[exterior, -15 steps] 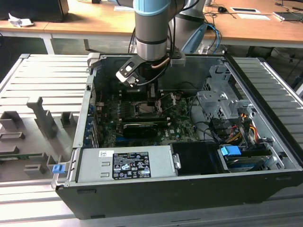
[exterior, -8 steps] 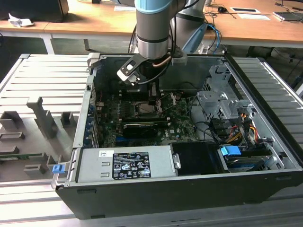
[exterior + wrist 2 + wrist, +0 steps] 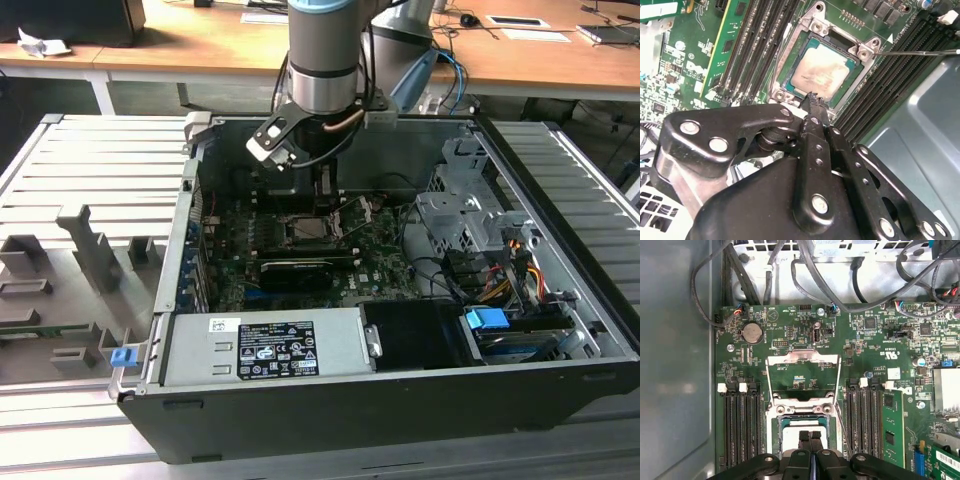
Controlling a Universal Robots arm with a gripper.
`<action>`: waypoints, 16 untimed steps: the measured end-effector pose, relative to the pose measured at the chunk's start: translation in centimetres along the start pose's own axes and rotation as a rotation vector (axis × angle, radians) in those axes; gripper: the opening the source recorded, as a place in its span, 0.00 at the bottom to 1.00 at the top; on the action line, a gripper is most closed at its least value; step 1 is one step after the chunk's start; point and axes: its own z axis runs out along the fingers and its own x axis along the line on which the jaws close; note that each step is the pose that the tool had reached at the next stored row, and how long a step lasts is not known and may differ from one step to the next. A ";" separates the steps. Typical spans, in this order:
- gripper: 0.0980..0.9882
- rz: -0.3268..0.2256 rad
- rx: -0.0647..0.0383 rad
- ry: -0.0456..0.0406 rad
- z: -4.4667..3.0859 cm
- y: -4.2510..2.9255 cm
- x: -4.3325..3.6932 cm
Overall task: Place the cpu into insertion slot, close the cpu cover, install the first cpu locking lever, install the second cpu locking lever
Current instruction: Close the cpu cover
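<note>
hovering at one edge of the cpu (image 3: 820, 72), pincer (image 3: 812, 98) has its fingers pressed together with nothing between them; cpu lies flat inside the insertion slot (image 3: 862, 50); cpu cover (image 3: 802, 356) swung open, off one side of that slot

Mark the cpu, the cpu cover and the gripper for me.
cpu (image 3: 821, 71): second wrist view, middle of its silvery top.
cpu cover (image 3: 803, 356): first wrist view, frame bar farthest from the socket.
gripper (image 3: 810, 434): first wrist view, between its shut fingertips.
</note>
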 end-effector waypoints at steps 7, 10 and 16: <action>0.01 0.000 0.001 0.0001 -0.66 0.05 0.01; 0.01 0.000 0.002 0.0001 -0.76 0.07 0.01; 0.01 0.000 0.004 0.0000 -1.36 0.13 0.01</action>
